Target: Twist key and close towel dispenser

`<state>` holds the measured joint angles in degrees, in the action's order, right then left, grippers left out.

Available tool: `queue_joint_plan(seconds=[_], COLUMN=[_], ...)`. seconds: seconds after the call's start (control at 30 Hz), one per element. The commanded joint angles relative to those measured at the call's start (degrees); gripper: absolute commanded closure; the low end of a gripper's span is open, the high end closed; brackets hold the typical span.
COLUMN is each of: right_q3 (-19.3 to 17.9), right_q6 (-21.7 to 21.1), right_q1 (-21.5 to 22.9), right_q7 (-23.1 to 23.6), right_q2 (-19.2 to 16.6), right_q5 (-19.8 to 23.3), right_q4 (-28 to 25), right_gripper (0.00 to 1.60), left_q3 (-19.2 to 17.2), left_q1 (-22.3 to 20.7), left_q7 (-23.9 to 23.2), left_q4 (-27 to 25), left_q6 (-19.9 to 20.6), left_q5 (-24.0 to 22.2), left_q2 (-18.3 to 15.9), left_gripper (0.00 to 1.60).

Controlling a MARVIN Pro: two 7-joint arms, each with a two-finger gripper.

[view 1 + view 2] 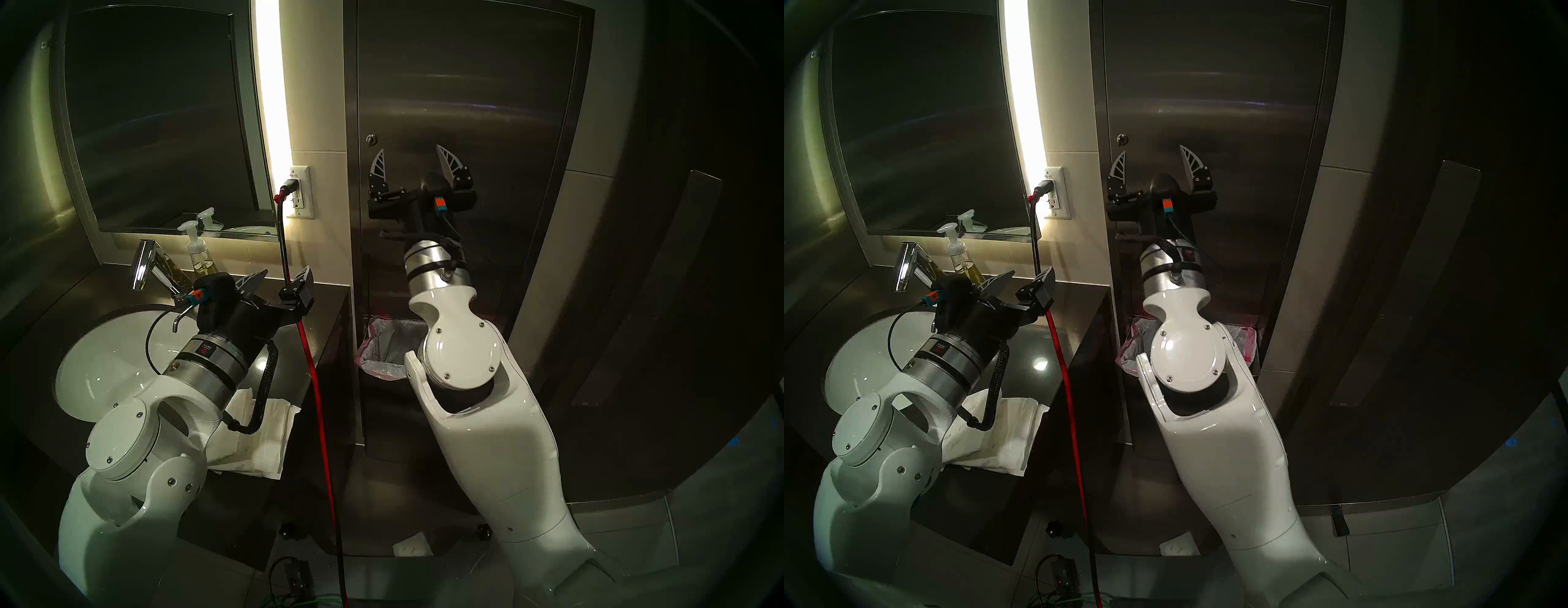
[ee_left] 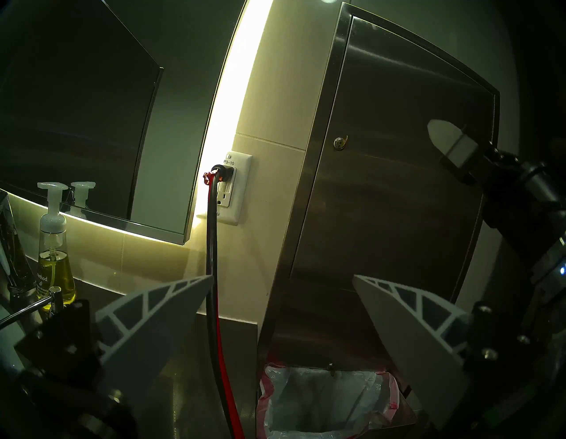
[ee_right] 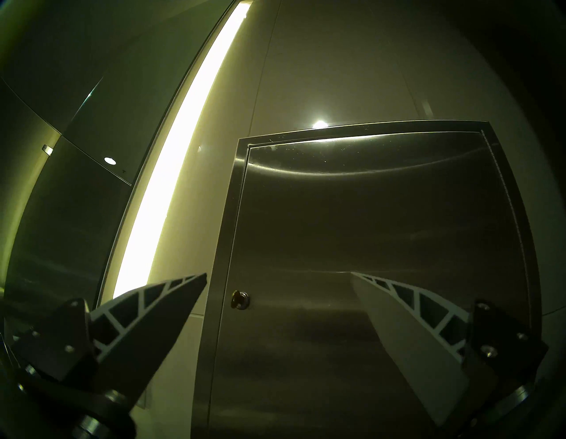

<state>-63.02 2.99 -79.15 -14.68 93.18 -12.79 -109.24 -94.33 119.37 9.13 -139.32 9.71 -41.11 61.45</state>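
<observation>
The towel dispenser (image 1: 466, 106) is a tall brushed steel wall cabinet; its long door lies flush in the frame. It also shows in the other views (image 1: 1212, 106) (image 2: 398, 153) (image 3: 382, 230). The key (image 1: 372, 139) sits in a small round lock near the door's left edge, seen too in the other views (image 1: 1122, 138) (image 2: 340, 143) (image 3: 238, 299). My right gripper (image 1: 410, 153) (image 1: 1152, 153) (image 3: 278, 276) is open and empty, just below and right of the key, close to the door. My left gripper (image 1: 282, 274) (image 1: 1032, 274) (image 2: 283, 280) is open and empty over the counter.
A red and black cable (image 1: 316, 403) hangs from the wall outlet (image 1: 300, 193) beside my left gripper. A lined waste bin (image 1: 384, 348) sits under the dispenser. A sink (image 1: 97, 373), faucet (image 1: 144, 263), soap bottle (image 1: 203, 254), folded paper towels (image 1: 263, 441) and mirror (image 1: 161, 119) are at left.
</observation>
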Motion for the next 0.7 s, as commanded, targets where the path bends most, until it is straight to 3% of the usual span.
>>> queue_joint_plan(seconds=[0.0, 0.2, 0.27, 0.53, 0.6, 0.67], right_q3=[0.74, 1.26, 1.34, 0.41, 0.54, 0.00], right_q6=[-2.30, -5.21, -4.94, -7.50, -7.36, -7.98], right_q1=[6.34, 12.04, 10.34, 17.17, 16.20, 18.88], right_q7=[-0.87, -3.11, -3.27, -6.45, -6.59, -7.99], right_q2=[2.85, 5.92, 5.12, 10.09, 9.53, 11.77], right_q5=[-0.21, -0.53, -0.71, -2.58, -2.75, -3.55], right_q4=[1.19, 7.49, 6.65, 15.75, 15.34, 19.13], right_gripper=[0.00, 0.00, 0.00, 0.00, 0.00, 0.00], left_q3=[-0.30, -0.41, -0.42, -0.51, -0.52, -0.54], left_q1=[-0.15, -0.12, -0.12, -0.07, -0.07, -0.04], left_q7=[-0.01, -0.03, -0.03, -0.06, -0.06, -0.07], left_q4=[-0.68, -0.68, -0.68, -0.68, -0.68, -0.68], left_q6=[-0.36, -0.45, -0.46, -0.57, -0.58, -0.65], left_q5=[0.12, -0.09, -0.10, -0.22, -0.21, -0.20], left_q2=[0.05, -0.12, -0.14, -0.29, -0.30, -0.33], left_gripper=[0.00, 0.00, 0.00, 0.00, 0.00, 0.00])
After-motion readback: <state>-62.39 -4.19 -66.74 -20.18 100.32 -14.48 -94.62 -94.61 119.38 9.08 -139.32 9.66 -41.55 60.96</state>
